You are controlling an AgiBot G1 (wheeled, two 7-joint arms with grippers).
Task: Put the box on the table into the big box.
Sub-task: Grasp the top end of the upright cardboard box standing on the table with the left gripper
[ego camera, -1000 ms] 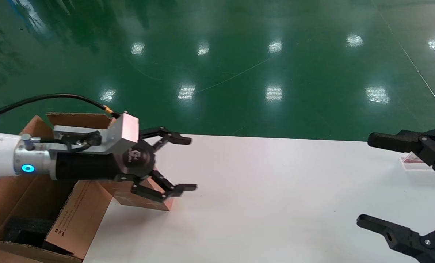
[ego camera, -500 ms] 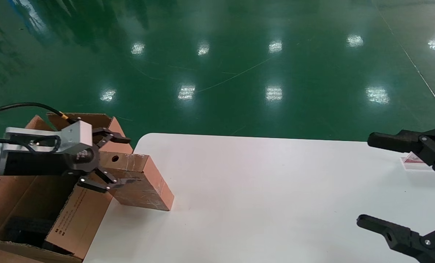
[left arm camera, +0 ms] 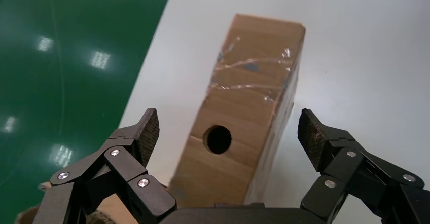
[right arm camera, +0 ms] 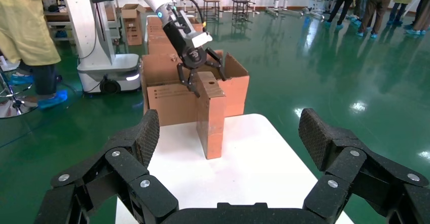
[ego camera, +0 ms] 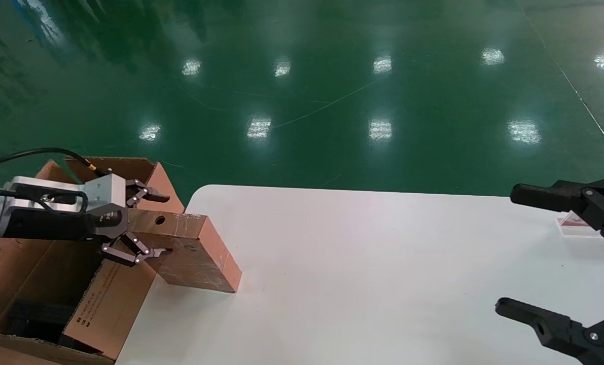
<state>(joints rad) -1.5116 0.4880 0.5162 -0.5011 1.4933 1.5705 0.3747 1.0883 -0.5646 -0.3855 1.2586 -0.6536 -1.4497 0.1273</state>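
Observation:
The box (ego camera: 195, 253), brown cardboard with clear tape, rests at the left end of the table (ego camera: 383, 253), its holed face turned up. My left gripper (ego camera: 162, 224) is open over the box end nearest the big box (ego camera: 106, 299). One finger stands on each side, clear of the cardboard. In the left wrist view the box (left arm camera: 253, 92) runs away from the left gripper (left arm camera: 229, 130), with gaps at both pads. My right gripper (ego camera: 517, 251) hangs open at the table's right end. The right wrist view, past the right gripper (right arm camera: 229, 130), shows the box (right arm camera: 213, 122), the big box (right arm camera: 167, 100) and the left gripper (right arm camera: 195, 64).
A small pink-and-white card (ego camera: 573, 225) lies on the table near the right gripper. Green floor lies beyond the table's far edge. In the right wrist view more cartons (right arm camera: 133, 19), a white robot base (right arm camera: 109, 69) and several people stand farther off.
My left gripper has drawn back leftward from over the table to the box end by the big box, and its fingers have stayed wide open. The box and right arm have not moved.

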